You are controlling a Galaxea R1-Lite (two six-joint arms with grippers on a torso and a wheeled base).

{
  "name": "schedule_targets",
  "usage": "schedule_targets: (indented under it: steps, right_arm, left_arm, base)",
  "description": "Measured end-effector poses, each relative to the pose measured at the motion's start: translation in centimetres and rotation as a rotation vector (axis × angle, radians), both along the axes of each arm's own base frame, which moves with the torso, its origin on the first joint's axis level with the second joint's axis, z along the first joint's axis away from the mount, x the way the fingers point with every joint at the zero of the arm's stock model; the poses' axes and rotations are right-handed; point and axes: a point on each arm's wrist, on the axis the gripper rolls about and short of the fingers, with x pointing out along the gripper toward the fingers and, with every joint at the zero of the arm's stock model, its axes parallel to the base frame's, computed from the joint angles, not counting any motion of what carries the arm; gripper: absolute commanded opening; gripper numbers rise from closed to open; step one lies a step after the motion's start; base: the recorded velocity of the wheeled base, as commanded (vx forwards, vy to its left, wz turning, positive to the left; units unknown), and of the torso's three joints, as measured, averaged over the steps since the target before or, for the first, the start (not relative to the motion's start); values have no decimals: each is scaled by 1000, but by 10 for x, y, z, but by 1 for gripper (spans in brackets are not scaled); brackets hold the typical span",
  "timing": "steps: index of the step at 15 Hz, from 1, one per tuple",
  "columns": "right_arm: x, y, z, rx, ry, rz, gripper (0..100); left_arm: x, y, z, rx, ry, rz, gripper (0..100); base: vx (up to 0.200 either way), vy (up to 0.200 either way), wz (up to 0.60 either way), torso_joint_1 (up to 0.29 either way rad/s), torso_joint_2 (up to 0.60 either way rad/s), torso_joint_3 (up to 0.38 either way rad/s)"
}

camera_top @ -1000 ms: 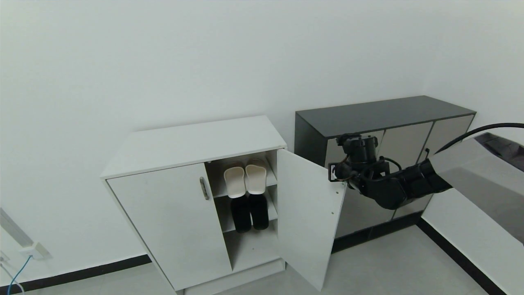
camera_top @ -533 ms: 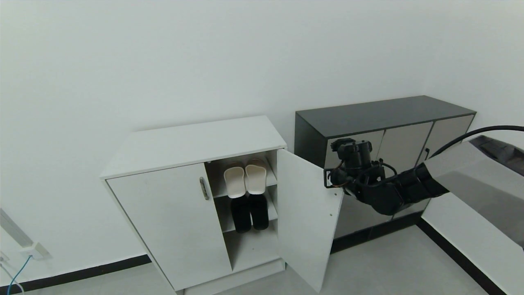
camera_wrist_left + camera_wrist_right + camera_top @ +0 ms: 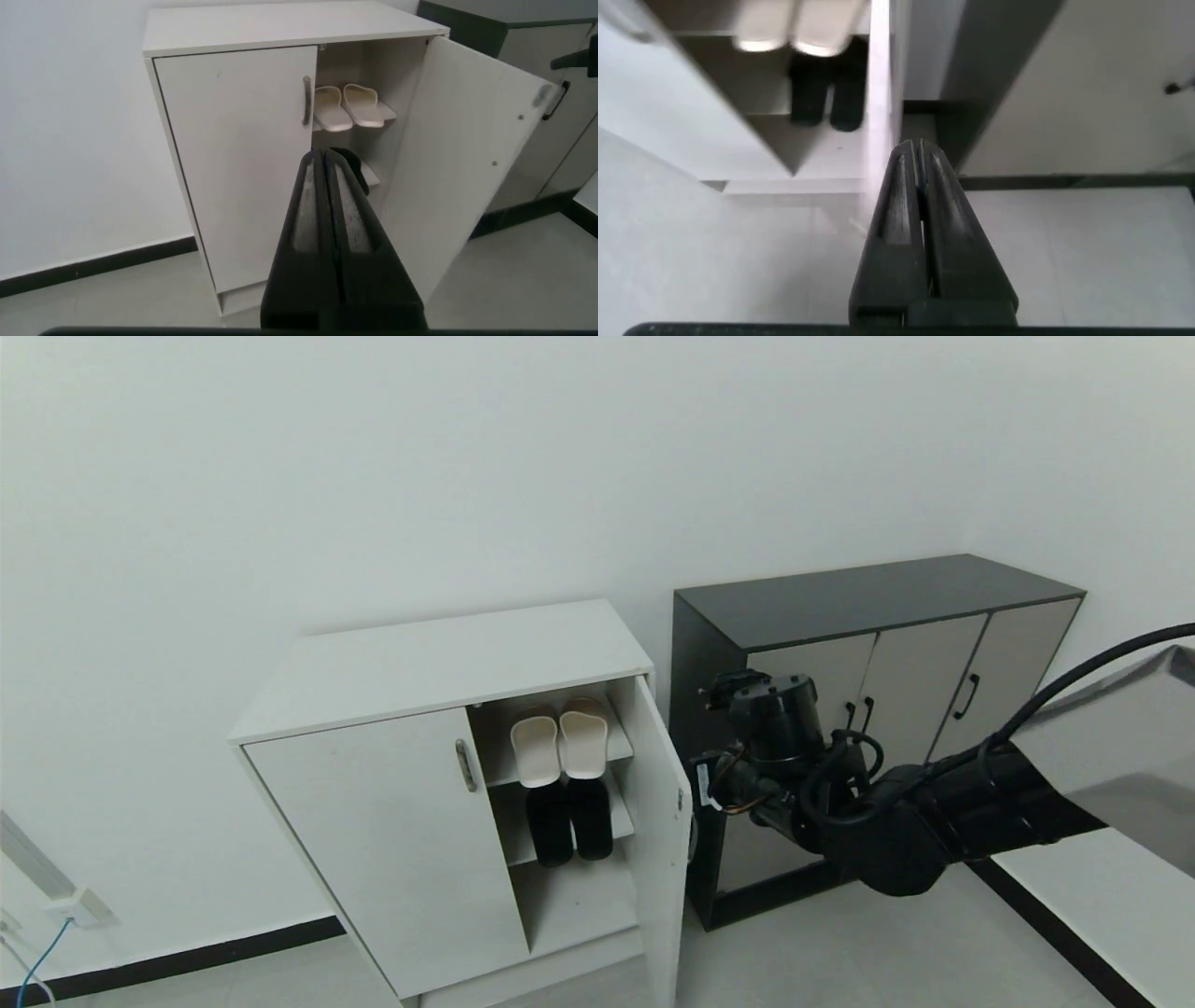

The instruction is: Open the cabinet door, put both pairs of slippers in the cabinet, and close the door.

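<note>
Right gripper (image 3: 920, 151) held out low, fingers pressed together, cabinet door (image 3: 659, 821) edge just beside the tips.

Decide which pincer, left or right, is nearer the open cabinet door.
Right. The right pincer is just beside the open door, at its free edge on the outer side. The left pincer hangs back in front of the cabinet, well clear of the door.

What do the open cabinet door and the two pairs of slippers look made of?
Cabinet door: likely laminated board, matte white, with flat square edges. White slippers and black slippers: probably moulded foam or rubber, judging by their smooth matte surfaces.
</note>
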Motion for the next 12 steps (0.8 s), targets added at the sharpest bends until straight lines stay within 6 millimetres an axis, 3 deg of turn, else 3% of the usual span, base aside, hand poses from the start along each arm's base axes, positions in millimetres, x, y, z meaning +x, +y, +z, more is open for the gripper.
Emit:
schedule_targets:
  steps: [7, 12]
  right_arm:
    - [-18, -9, 14, 3, -13, 13, 0]
    - [-25, -9, 10, -6, 3, 28, 0]
  left_arm:
    - [0, 0, 0, -1, 0, 0, 0]
    - [0, 0, 0, -1, 0, 0, 0]
  base:
    - [0, 0, 0, 0, 0, 0]
    - [0, 0, 600, 1, 1, 3]
